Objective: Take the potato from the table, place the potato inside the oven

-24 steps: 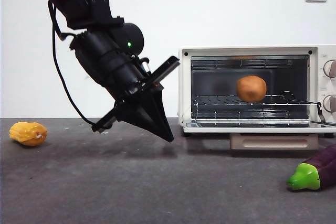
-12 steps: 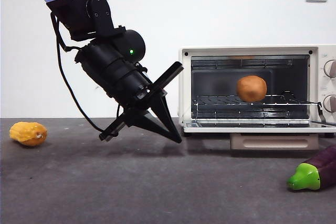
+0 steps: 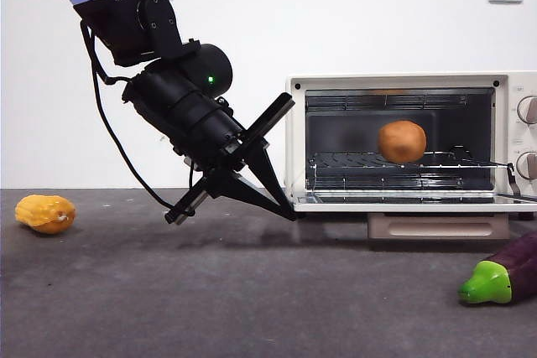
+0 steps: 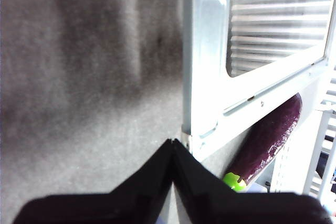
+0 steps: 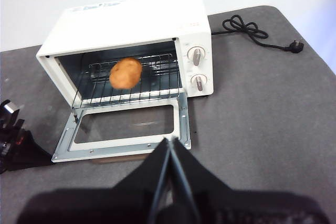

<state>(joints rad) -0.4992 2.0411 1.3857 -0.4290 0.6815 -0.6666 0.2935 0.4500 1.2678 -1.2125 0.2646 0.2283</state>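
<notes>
Potato [image 3: 402, 142] first: in the front view we see it resting on the wire rack [image 3: 394, 161] inside the oven [image 3: 411, 142], right of the cavity's middle, with the door [image 3: 415, 201] folded down flat toward us. Our left gripper [image 3: 281, 214] hangs left of the oven on a dark arm slanting down from the upper left, its tips just beside the door's left corner and above the table [image 3: 252, 291]. The potato lies up and to the right of that tool, well inside the cavity and clear of it. A corn cob [image 3: 45, 213] sits far left and an eggplant [image 3: 502, 277] near right, both untouched.

In the left wrist view, our left gripper [image 4: 172, 142] has its jaws pressed together to a single point, holding nothing, right at the corner of the lowered door [image 4: 210, 77]. The eggplant [image 4: 268, 137] shows beyond the door.

In the right wrist view, our right gripper [image 5: 169, 142] is also pinched closed and empty, raised well above the near edge of the door [image 5: 126, 129]. From here the potato [image 5: 125, 73] sits on the rack, left of middle, and the left arm is a dark shape at the left edge. We judge the placing done; any door closing would fall to the left gripper, which is nearer the door's corner.
</notes>
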